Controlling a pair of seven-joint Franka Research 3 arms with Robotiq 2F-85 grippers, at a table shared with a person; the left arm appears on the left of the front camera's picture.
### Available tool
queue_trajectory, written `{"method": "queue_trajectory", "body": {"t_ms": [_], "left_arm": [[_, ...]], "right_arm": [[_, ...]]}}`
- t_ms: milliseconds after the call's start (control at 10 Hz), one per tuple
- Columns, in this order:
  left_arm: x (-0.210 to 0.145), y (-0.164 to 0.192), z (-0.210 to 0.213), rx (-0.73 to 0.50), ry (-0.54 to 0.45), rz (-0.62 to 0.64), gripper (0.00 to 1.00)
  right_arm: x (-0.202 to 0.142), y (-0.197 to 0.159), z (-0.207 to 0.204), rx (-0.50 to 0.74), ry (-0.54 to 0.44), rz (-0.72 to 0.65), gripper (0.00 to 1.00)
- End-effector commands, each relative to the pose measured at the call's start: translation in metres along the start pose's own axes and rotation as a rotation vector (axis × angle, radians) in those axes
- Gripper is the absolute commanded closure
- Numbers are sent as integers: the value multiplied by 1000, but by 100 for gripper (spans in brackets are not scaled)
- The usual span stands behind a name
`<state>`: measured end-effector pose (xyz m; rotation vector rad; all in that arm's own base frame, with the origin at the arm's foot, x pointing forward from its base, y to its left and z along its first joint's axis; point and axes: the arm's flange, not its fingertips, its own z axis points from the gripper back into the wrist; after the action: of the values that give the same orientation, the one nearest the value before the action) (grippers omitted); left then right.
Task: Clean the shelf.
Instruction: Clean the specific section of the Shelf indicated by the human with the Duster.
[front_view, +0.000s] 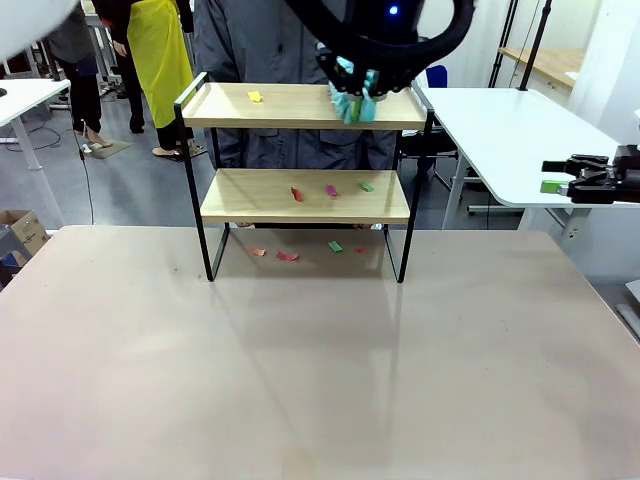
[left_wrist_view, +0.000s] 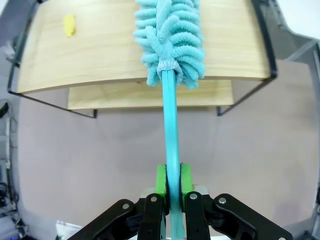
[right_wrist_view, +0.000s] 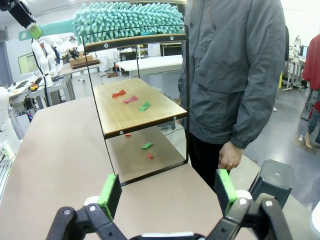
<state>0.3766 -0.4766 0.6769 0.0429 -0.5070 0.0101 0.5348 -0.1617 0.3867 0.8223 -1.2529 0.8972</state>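
The shelf (front_view: 300, 105) stands upright near the middle of the table's (front_view: 320, 380) far edge. Its two boards run left to right along that edge, the top board straight above the lower one. The left gripper (left_wrist_view: 173, 177) is in front of the shelf, higher than the top board and right of the middle, its green pads clamped together on the handle of a teal duster (left_wrist_view: 170, 35). The handle runs straight out from the fingers, and the fluffy head rests on the top board right of the board's middle.

The right gripper (right_wrist_view: 167, 187) hangs beyond the table's right edge, well apart from the shelf, with its fingers spread wide and nothing between them. It faces the shelf's right end, so it looks along the boards' length.

A yellow scrap (front_view: 255, 96) lies near the top board's left end. Red (front_view: 297, 194), pink (front_view: 331, 189) and green (front_view: 367, 186) scraps lie in the right half of the lower board. More scraps (front_view: 335, 246) lie on the table under the shelf. A person (right_wrist_view: 235, 65) in a grey jacket stands just behind the shelf at the table's far edge
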Motion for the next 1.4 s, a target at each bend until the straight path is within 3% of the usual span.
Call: {"method": "queue_trajectory", "body": {"t_ms": [0, 500, 900, 1300], "left_arm": [[-1, 21, -11, 71, 17, -30, 87], [-9, 100, -26, 178, 40, -74, 87], [-10, 153, -29, 358, 45, -171, 87], [-3, 168, 9, 620, -108, -234, 87]], "right_arm": [[3, 0, -1, -2, 17, 7, 0], [3, 0, -1, -2, 17, 7, 0], [3, 0, -1, -2, 17, 7, 0], [3, 0, -1, -2, 17, 7, 0]]}}
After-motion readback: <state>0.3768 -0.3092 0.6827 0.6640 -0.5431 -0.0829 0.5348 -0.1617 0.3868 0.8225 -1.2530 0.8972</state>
